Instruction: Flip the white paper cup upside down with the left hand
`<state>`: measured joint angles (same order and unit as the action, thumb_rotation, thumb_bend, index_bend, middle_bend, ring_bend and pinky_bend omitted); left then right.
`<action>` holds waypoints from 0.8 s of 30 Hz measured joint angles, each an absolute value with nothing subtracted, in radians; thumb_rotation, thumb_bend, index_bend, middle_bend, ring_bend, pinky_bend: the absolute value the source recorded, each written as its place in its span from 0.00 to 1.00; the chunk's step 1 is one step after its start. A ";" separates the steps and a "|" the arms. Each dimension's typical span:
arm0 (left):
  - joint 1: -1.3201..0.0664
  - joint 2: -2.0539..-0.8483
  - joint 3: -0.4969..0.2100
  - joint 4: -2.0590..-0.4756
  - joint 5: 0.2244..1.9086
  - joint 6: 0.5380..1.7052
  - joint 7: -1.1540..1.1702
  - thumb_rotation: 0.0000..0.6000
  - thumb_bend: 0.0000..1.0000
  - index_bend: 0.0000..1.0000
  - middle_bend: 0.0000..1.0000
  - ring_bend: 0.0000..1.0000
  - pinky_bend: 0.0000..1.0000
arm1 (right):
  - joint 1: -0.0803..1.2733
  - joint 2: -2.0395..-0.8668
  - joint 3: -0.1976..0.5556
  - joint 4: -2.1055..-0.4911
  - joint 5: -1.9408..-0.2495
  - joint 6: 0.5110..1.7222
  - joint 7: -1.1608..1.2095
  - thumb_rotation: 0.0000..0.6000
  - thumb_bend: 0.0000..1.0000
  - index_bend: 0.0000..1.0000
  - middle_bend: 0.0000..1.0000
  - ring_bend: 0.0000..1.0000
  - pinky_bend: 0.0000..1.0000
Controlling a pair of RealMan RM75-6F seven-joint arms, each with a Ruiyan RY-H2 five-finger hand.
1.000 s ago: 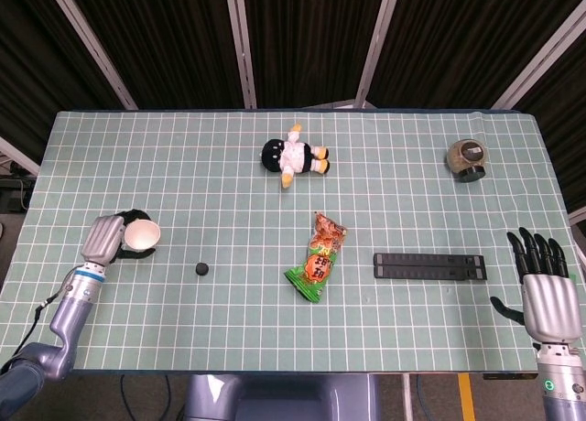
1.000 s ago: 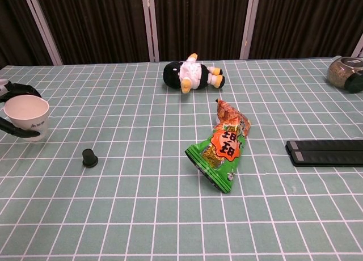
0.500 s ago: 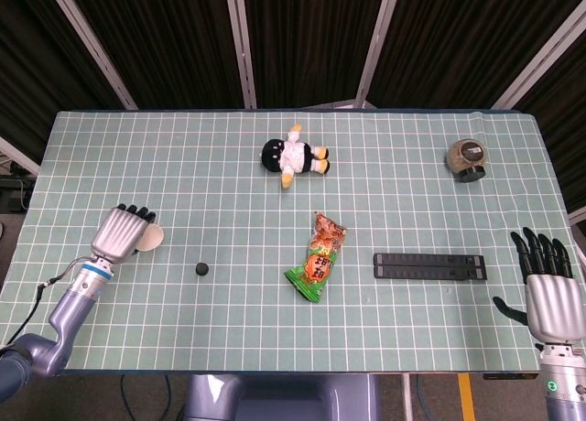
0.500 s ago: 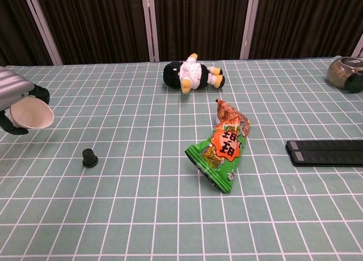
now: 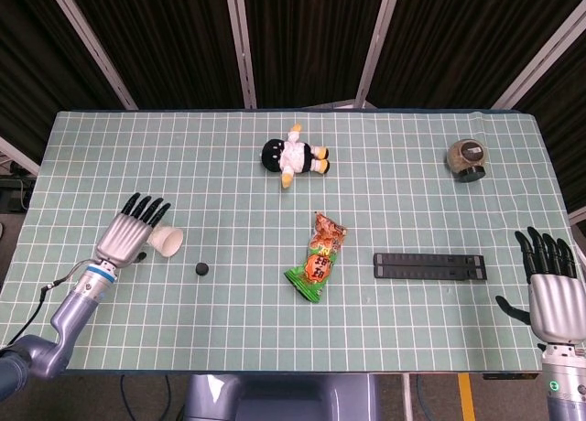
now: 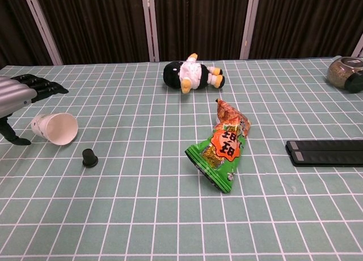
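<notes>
The left hand (image 5: pixel 128 233) has opened, dropping white paper cup (image 6: pixel 54 128) sideways.

Paper cup (image 5: pixel 167 241) lies on its side at desk (image 5: pixel 403 156) left, mouth twd centre, just beside left hand (image 5: pixel 128 235), which sits to its left w/ fingers spread. Small knob (image 5: pixel 201 268) just right of cup, nearer front edge. Plush toy (image 5: pixel 293 156) behind centre. Snack bag (image 5: pixel 319 257) at centre, in front of toy. Flat bar (image 5: pixel 429 265) right of bag. Jar (image 5: pixel 466 159) at far right, behind bar. Right hand (image 5: pixel 552 288) at front-right corner, fingers apart, well apart from everything.
</notes>
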<state>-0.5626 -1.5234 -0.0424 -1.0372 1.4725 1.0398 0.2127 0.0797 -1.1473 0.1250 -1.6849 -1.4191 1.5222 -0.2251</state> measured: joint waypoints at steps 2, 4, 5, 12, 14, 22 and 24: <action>-0.560 -1.506 -0.043 -1.056 1.466 1.031 0.145 1.00 0.10 0.00 0.00 0.00 0.00 | 0.079 -1.148 0.124 -1.687 -1.422 1.525 -0.226 1.00 0.00 0.00 0.00 0.00 0.00; -0.557 -1.486 -0.044 -1.071 1.459 1.023 0.075 1.00 0.10 0.00 0.00 0.00 0.00 | 0.079 -1.147 0.123 -1.689 -1.425 1.526 -0.227 1.00 0.00 0.00 0.00 0.00 0.00; -0.555 -1.479 -0.045 -1.075 1.455 1.019 0.044 1.00 0.10 0.00 0.00 0.00 0.00 | 0.079 -1.147 0.123 -1.690 -1.426 1.527 -0.228 1.00 0.00 0.00 0.00 0.00 0.00; -0.545 -1.454 -0.056 -1.054 1.423 0.979 -0.226 1.00 0.10 0.00 0.00 0.03 0.04 | 0.081 -1.151 0.123 -1.688 -1.422 1.523 -0.239 1.00 0.00 0.00 0.00 0.00 0.00; -0.544 -1.462 -0.063 -1.029 1.421 0.974 -0.344 1.00 0.10 0.01 0.01 0.05 0.04 | 0.083 -1.155 0.124 -1.688 -1.421 1.521 -0.245 1.00 0.00 0.00 0.00 0.00 0.00; -0.554 -1.580 -0.071 -0.794 1.450 0.969 -0.819 1.00 0.10 0.09 0.10 0.11 0.09 | 0.092 -1.175 0.128 -1.678 -1.401 1.509 -0.280 1.00 0.00 0.00 0.00 0.00 0.00; -0.559 -1.618 -0.068 -0.729 1.460 0.964 -0.872 1.00 0.10 0.11 0.11 0.13 0.10 | 0.092 -1.178 0.129 -1.673 -1.395 1.508 -0.283 1.00 0.00 0.00 0.00 0.00 0.00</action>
<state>-0.5591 -1.6175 -0.0676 -0.7294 1.4597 0.9642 -0.8721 0.0920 -1.1782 0.1293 -1.6732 -1.3952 1.5080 -0.2835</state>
